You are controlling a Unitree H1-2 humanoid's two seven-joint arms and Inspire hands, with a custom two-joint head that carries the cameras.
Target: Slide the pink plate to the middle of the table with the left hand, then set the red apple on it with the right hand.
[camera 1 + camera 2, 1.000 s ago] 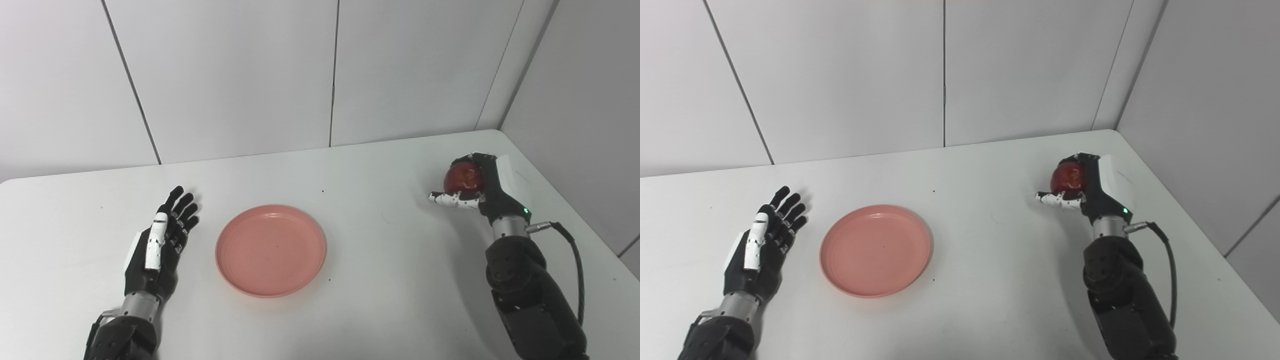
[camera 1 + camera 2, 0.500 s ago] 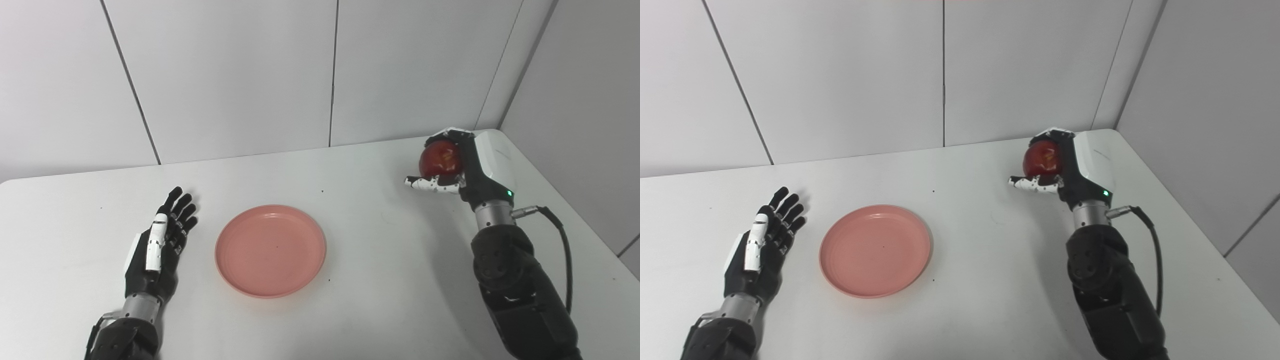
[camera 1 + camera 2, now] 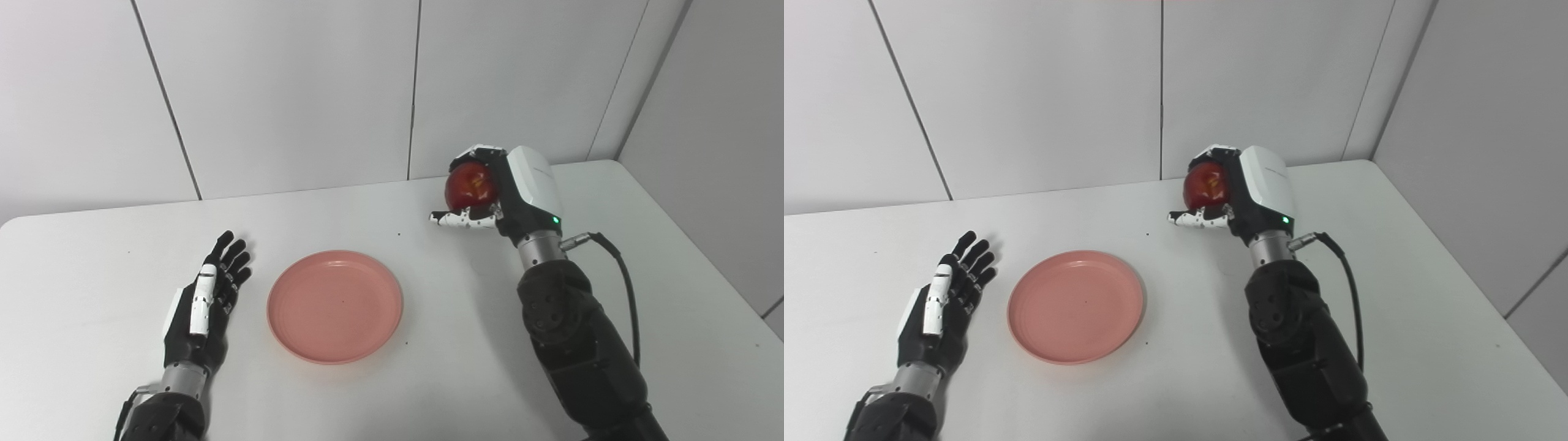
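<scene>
White table (image 3: pixel 429 380): right hand (image 3: pixel 496 193) grips red apple (image 3: pixel 470 185); left hand (image 3: pixel 205 303) open.

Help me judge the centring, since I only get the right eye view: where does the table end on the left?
Observer: The left eye view catches the table's rounded far-left corner at the very picture edge. The open left robot hand lies well inside it.
Operator: And the pink plate against both far corners?
Observer: That view holds both corners at once. The pink plate sits roughly midway between them, empty. The right robot hand holds the red apple further back and to the plate's right, not over it yet.
</scene>
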